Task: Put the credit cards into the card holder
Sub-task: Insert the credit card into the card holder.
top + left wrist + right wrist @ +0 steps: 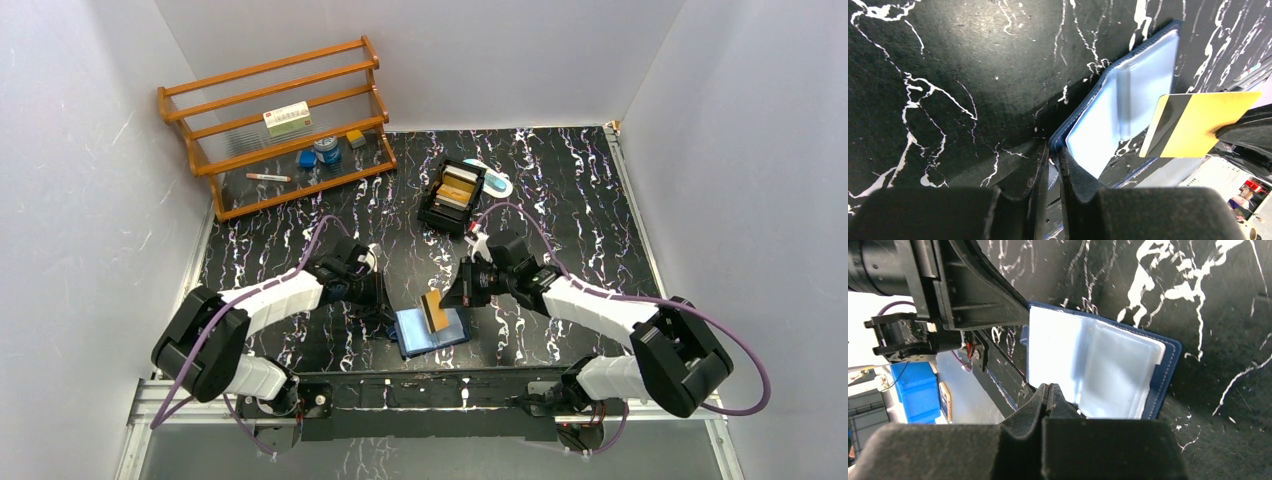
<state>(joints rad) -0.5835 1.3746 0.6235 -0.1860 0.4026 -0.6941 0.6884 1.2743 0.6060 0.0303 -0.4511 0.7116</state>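
Right claw (447,297) clenched on a gold credit card (1205,122), tilted just above the open card holder (415,335) at the near edge of the counter (560,200), pockets right below, left claw (1054,155) pinching the holder's left edge.

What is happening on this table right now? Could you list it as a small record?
Left claw: pinching one edge of the open card holder
Right claw: shut on a gold credit card, held over the holder
Card status: not yet in a pocket
Black tray: stack of cards inside, farther back on the table
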